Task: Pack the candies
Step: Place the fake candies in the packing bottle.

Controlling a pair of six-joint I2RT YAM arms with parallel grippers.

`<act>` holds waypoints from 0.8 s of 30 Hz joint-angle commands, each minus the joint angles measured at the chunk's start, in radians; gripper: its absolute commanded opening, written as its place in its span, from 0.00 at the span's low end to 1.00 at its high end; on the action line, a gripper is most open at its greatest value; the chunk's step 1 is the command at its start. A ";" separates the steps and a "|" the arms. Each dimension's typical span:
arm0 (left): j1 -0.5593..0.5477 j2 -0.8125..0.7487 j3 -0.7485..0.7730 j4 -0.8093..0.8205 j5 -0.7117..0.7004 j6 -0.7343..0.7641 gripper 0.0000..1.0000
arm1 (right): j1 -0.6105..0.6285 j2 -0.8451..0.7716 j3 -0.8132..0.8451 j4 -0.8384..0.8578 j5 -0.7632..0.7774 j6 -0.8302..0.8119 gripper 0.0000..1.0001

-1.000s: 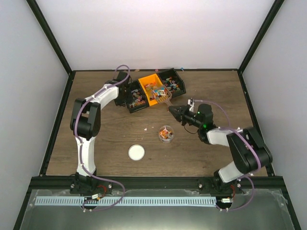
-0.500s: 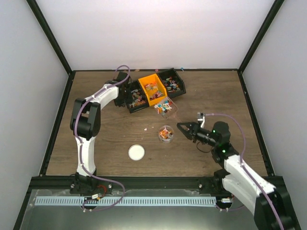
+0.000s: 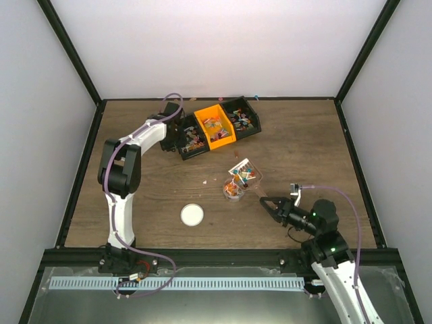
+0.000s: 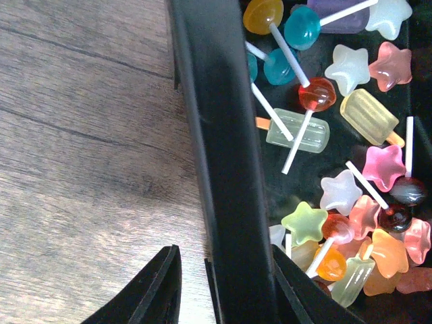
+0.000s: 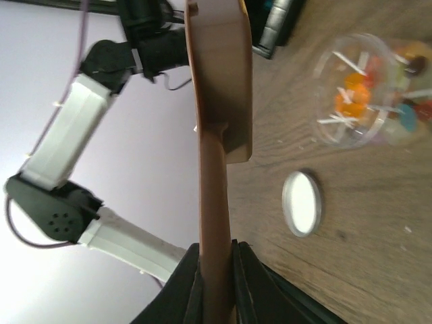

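Wood-grain table [image 3: 297, 135], plain white walls [image 3: 223, 47].

Left arm [image 3: 128, 162]: white link shells, black joint housings, lilac cable looped along it. Right arm [image 3: 331, 253]: same build, green indicator light near wrist. Gripper fingers [image 4: 162, 290] matte black, tapered.

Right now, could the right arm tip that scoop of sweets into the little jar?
Probably yes: the right end effector holds the scoop of candies just beyond the open jar, whose lid lies aside.
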 commanded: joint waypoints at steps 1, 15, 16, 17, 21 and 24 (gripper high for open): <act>-0.001 -0.033 -0.027 -0.001 0.013 0.007 0.34 | -0.006 -0.002 0.070 -0.270 0.051 -0.084 0.01; -0.001 -0.039 -0.062 0.014 0.011 0.009 0.34 | -0.007 0.159 0.215 -0.457 0.108 -0.349 0.01; -0.001 -0.039 -0.065 0.016 0.013 0.008 0.34 | -0.006 0.166 0.221 -0.467 0.111 -0.364 0.01; -0.001 -0.037 -0.068 0.018 0.014 0.007 0.34 | -0.006 0.172 0.229 -0.475 0.116 -0.374 0.01; 0.000 -0.035 -0.069 0.031 0.034 0.005 0.34 | -0.006 0.214 0.257 -0.502 0.131 -0.436 0.01; 0.000 -0.033 -0.071 0.038 0.044 0.003 0.34 | -0.007 0.278 0.305 -0.537 0.166 -0.504 0.01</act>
